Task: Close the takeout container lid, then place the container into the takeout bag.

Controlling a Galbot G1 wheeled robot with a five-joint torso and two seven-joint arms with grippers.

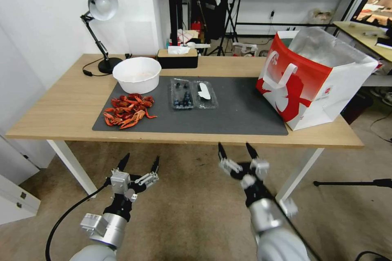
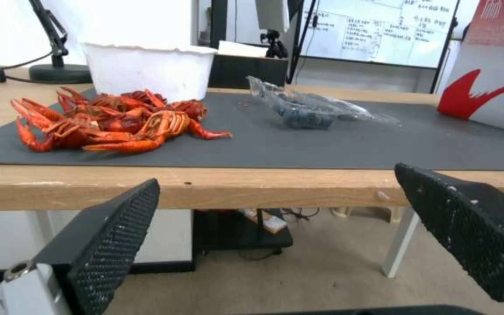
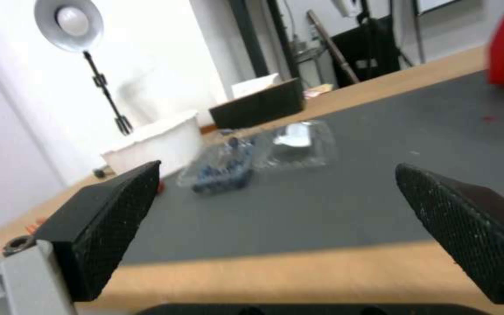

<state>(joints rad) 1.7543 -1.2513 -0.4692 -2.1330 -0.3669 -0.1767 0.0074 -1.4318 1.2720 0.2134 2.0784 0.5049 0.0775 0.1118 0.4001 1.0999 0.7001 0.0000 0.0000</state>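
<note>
Both claws spread: left claw (image 1: pixel 140 162), right claw (image 1: pixel 235 150) below table edge; takeout container (image 1: pixel 182 94) beyond, lid (image 1: pixel 204 94) open.

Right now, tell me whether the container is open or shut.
Open: the container lies flat on the mat, its lid folded out beside the berry half.

We see a pale wood-grain table (image 1: pixel 61 106) under a matt dark grey mat (image 1: pixel 245 110). The takeout container (image 1: pixel 193 94) is glossy clear plastic. The takeout bag (image 1: pixel 314 77) is smooth paper with crinkled silvery foil lining.
</note>
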